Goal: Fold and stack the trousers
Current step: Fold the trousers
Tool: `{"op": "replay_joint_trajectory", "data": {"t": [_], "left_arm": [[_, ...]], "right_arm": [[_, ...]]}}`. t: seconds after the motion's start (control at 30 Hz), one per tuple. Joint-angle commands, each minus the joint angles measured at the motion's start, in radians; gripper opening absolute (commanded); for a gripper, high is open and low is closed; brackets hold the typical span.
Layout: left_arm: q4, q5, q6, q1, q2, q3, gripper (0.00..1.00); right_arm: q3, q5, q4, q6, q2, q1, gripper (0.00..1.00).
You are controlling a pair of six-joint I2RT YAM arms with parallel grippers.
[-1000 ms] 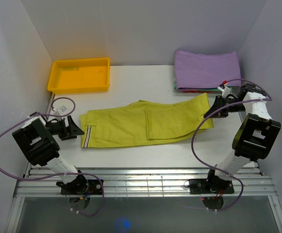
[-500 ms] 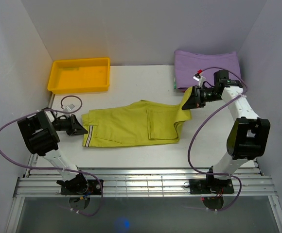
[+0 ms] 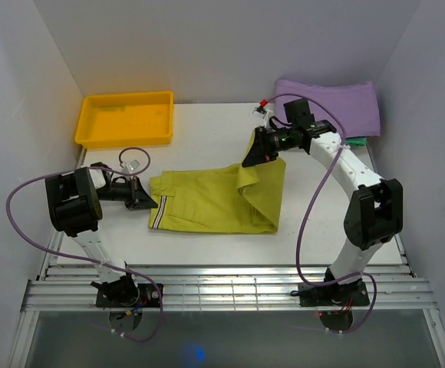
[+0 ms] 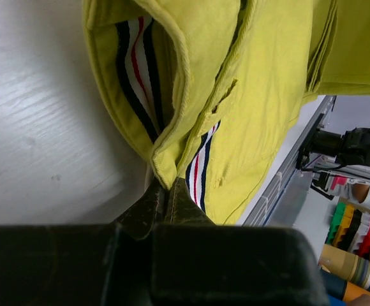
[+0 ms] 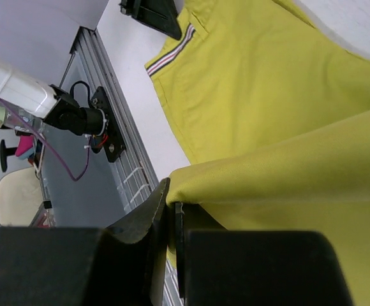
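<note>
The trousers (image 3: 207, 203) are lying across the white table (image 3: 207, 130), legs half doubled toward the waistband. Soft and light, they are likely sagging wherever unsupported, so hem and waistband suit gripping. The left fingers (image 4: 148, 210) are pinching the striped waistband, the right fingers (image 5: 148, 217) the raised hem. A yellow tray (image 3: 126, 141) and purple cloth (image 3: 337, 103) are sitting behind.

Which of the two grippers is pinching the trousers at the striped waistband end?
The left gripper: it is shut on the trousers right beside the striped trim. The right gripper instead holds the plain leg end, raised.
</note>
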Motion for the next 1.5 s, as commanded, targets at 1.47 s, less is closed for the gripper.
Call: {"op": "replay_joint_trajectory", "data": {"t": [1.47], "left_arm": [[0.151, 0.114, -0.162, -0.048, 0.061, -0.062, 0.0]], "right_arm": [[0.196, 0.181, 0.716, 0.552, 0.482, 0.538, 0.08]]}}
